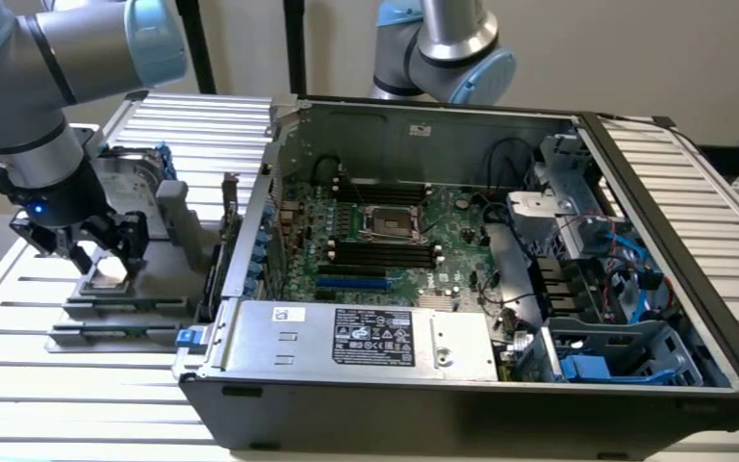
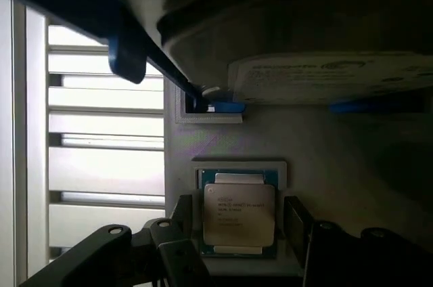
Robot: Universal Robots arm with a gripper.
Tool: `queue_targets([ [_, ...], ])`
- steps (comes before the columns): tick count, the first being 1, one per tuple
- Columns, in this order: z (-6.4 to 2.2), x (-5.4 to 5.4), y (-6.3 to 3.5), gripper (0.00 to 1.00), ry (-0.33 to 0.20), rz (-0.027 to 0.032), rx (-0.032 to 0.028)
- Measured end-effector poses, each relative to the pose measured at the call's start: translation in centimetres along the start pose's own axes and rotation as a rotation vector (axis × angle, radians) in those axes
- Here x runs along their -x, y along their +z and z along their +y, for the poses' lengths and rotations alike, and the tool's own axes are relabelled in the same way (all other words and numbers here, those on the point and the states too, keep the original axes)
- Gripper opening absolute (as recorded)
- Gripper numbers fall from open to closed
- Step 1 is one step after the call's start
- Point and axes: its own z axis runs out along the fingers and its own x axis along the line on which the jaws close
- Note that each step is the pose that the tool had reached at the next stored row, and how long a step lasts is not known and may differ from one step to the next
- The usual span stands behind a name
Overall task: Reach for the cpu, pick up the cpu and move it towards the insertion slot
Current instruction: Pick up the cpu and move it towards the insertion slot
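The cpu, a small square chip with a shiny metal top, lies flat in a grey holder on the slatted table. My gripper is lowered over it and open. One dark finger stands on each side of the chip, with a narrow gap to its edges. In the exterior view the gripper is at the exterior view's left, over the cpu. The insertion slot, a square metal-framed socket, sits in the middle of the motherboard inside the open computer case, well to the exterior view's right.
An upright silver hard drive with a white label and blue rails stands just behind the cpu holder. The silver-grey case wall rises between the holder and the motherboard. Memory slots, cables and a drive cage crowd the case.
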Motion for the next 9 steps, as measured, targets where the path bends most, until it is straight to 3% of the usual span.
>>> queue_targets([
  [9, 0.0, 0.0, 0.21, 0.65, 0.0, 0.0002, -0.0016],
])
